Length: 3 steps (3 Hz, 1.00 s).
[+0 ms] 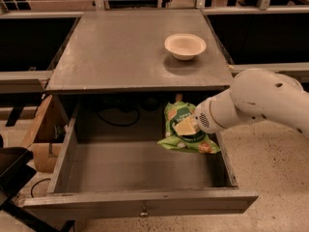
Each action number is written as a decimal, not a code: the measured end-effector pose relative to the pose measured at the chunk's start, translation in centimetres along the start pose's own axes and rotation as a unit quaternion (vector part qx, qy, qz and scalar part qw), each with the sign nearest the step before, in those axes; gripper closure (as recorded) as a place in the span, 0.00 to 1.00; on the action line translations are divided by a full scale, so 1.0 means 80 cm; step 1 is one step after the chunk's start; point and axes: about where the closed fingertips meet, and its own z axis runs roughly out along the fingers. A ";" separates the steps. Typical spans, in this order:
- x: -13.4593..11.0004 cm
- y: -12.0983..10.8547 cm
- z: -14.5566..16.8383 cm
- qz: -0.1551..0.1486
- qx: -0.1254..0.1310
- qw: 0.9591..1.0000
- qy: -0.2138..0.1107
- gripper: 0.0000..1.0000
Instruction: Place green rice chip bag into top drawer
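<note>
Beneath the hand (187, 126), which pinches the green rice chip bag (179, 111), the top drawer (140, 200) stands open, so a release should land inside.

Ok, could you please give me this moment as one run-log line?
gripper: holds green rice chip bag | position: above open top drawer, right rear | bowl: on tabletop

A grey table (120, 47) stands on pale speckled floor (275, 178), cardboard box (44, 151) at left.

dim warm overhead light | hand (189, 125) gripping bag (186, 143) above shadowed drawer (140, 168)
</note>
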 end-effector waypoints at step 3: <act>0.000 0.000 0.000 0.000 0.000 1.000 0.000 0.27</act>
